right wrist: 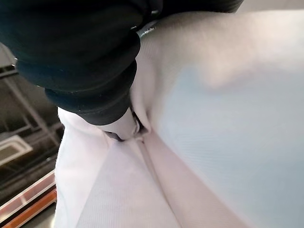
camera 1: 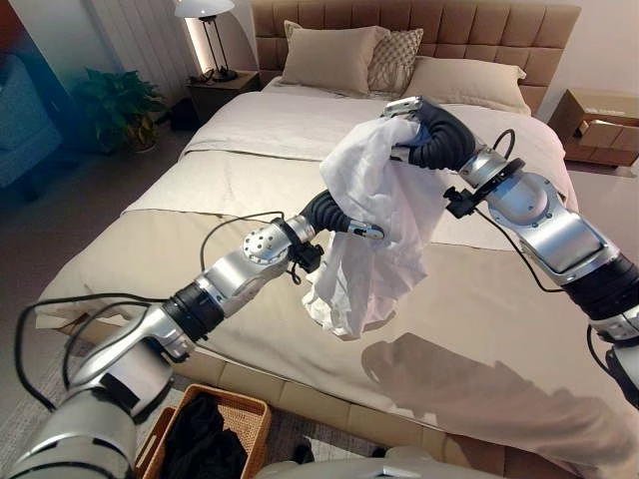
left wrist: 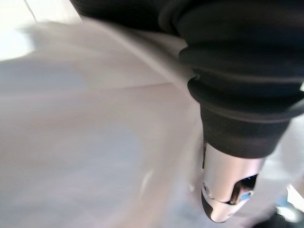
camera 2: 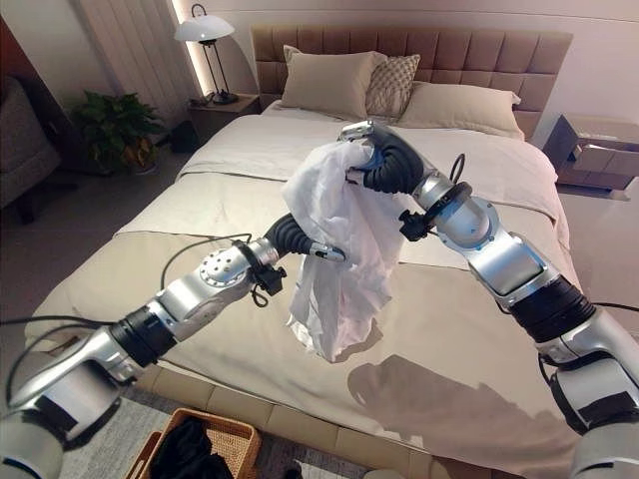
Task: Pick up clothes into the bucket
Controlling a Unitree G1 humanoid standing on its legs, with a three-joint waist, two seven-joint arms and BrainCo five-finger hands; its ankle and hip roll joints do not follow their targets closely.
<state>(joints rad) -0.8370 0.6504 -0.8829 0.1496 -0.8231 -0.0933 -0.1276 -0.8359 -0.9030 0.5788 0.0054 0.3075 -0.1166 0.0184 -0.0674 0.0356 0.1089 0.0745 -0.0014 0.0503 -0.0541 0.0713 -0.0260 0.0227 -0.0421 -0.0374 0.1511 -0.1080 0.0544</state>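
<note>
a crumpled white cloth garment hangs in the air above the wide bed with beige sheets, gripped at its top and draping down so that its lower folds hang just above the bedding, where it casts a shadow. the right robot hand holds the garment's top bunch, with its fingers curled into the fabric; in the right wrist view the white cloth presses right up against the dark ribbed cover and wraps round a silver finger. the left robot hand reaches in from the lower left and sits against the middle of the hanging garment, one silver dark-tipped finger sticking out across the cloth. the rest of its fingers are buried in the folds, so i cannot tell whether this robot hand is clamped on the fabric or simply resting against it.

on the floor at the foot of the bed, near the left arm, stands a brown woven wicker basket with dark clothing already inside. three beige pillows lean on the padded headboard, a table lamp stands on the nightstand, and a green potted plant sits by the wall.
</note>
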